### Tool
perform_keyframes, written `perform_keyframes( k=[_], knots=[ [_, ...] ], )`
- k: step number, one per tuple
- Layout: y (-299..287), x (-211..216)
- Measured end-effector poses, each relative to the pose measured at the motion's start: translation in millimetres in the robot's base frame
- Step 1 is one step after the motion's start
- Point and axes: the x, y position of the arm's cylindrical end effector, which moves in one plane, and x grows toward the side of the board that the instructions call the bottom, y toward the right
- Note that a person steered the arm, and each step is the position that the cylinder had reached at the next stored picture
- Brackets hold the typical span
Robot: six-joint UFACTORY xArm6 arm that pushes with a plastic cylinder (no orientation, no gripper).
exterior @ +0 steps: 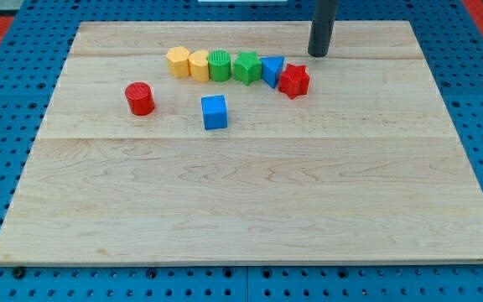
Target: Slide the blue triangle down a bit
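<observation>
blue triangle [272, 70] sat upper centre of the frame on the wooden board [250, 210], apex seemingly toward the frame's bottom, touching the red star block [293, 80]; my tip [318, 54] stood apart, upper right of it.

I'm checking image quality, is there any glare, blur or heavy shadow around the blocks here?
Camera view: even, soft light, no glare on the wooden board; blue triangle and its row look sharp; only faint shadows under blocks and my tip, up and right of the triangle.
</observation>
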Motion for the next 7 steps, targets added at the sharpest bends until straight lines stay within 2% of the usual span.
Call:
perform_keyframes(
  k=[3, 7],
  knots=[
    [-65, -33],
    [-71, 26]
  ],
)
